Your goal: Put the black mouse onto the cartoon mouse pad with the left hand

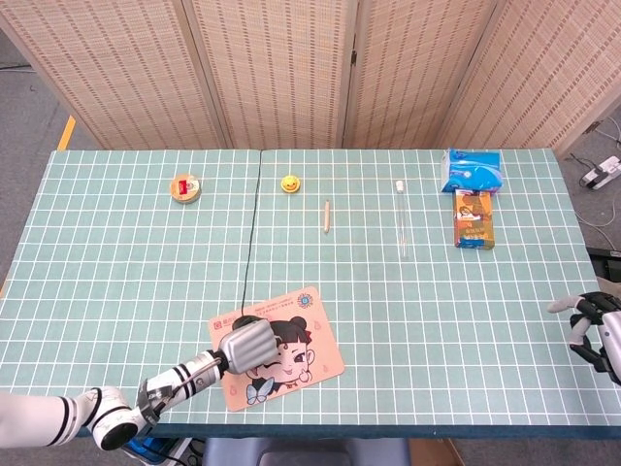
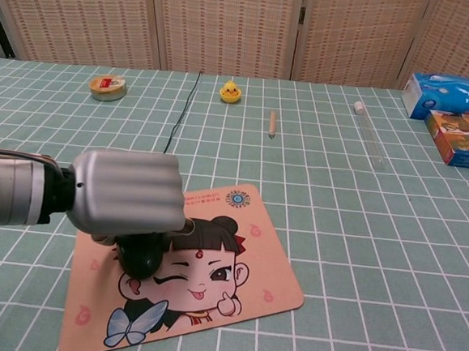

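Note:
My left hand (image 1: 245, 345) (image 2: 127, 192) covers and grips the black mouse (image 2: 140, 253), which rests on the left part of the cartoon mouse pad (image 1: 309, 342) (image 2: 244, 266). In the head view only a dark edge of the mouse (image 1: 246, 321) shows above the fingers. Its black cable (image 1: 251, 223) (image 2: 181, 114) runs straight toward the table's far edge. My right hand (image 1: 600, 325) hovers at the table's right edge, fingers apart, holding nothing.
A round tin (image 1: 184, 187) (image 2: 107, 87), a yellow duck toy (image 1: 289, 183) (image 2: 230, 91), a wooden stick (image 1: 327, 216) (image 2: 273, 123) and a glass tube (image 1: 402, 228) (image 2: 368, 134) lie at the back. A blue tissue pack (image 1: 472, 170) (image 2: 445, 94) and an orange box (image 1: 473, 218) (image 2: 463, 138) sit back right.

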Robot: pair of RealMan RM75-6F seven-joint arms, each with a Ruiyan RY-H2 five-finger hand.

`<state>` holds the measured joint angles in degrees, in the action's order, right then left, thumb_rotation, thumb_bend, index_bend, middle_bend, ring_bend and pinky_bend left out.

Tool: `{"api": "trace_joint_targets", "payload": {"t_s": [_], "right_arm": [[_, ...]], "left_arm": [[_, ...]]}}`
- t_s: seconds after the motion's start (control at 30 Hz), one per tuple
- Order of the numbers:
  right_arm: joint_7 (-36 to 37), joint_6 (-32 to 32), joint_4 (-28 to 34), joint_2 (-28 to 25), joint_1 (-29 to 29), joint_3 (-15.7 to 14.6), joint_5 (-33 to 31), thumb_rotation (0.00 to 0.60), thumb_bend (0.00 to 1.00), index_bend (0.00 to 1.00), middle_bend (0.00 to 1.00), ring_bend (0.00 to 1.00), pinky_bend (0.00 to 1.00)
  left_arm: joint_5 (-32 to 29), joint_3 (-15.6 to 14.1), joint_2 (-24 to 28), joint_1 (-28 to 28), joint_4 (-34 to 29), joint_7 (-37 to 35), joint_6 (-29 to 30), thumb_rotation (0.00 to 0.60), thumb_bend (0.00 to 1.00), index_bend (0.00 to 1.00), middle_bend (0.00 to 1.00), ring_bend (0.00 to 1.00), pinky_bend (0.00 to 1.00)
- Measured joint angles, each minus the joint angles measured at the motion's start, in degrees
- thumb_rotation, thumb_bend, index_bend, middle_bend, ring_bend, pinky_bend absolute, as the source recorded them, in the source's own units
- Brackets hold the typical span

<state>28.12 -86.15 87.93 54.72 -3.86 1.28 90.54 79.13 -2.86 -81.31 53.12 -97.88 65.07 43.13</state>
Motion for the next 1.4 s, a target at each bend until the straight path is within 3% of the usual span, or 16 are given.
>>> {"api": "trace_joint_targets", "payload": {"t_s": [0.67, 0.87, 1.1, 1.4], "right_arm": [[1.55, -1.08, -0.43, -0.39, 0.48, 0.05, 0.42, 0.6, 0.44, 0.42, 0.34, 0.34, 0.27], [1.95, -1.15, -0.57, -0.46, 0.53, 0.05, 0.46, 0.6, 0.44, 0.42, 0.34, 0.34, 0.27], [2.03, -1.38, -0.67, -0.42, 0.59, 0.14, 0.45, 0.6, 0.44, 0.42, 0.34, 0.34, 0.27], [2.07, -2.28, -0.7, -0.28, 0.83, 0.17, 0.99, 0.6, 0.44, 0.42, 0.35, 0.34, 0.27]], "left_arm": [[-6.29, 1.17, -4.67, 3.77, -1.98, 6.34, 0.96, 0.6, 0.06, 0.58, 1.0, 1.0, 1.0], [-7.5, 1.05, -5.66, 4.72, -1.43, 7.11, 1.69, 0.6, 0.06, 0.51, 1.0, 1.0, 1.0], [-9.96, 0.52, -5.58, 5.71, -2.24, 9.06, 2.29, 0.6, 0.05, 0.37, 1.0, 1.0, 1.0], [-14.37, -0.8, -4.98, 6.8, -5.15, 13.59, 5.48, 0.6, 0.05, 0.35, 1.0, 1.0, 1.0]]}}
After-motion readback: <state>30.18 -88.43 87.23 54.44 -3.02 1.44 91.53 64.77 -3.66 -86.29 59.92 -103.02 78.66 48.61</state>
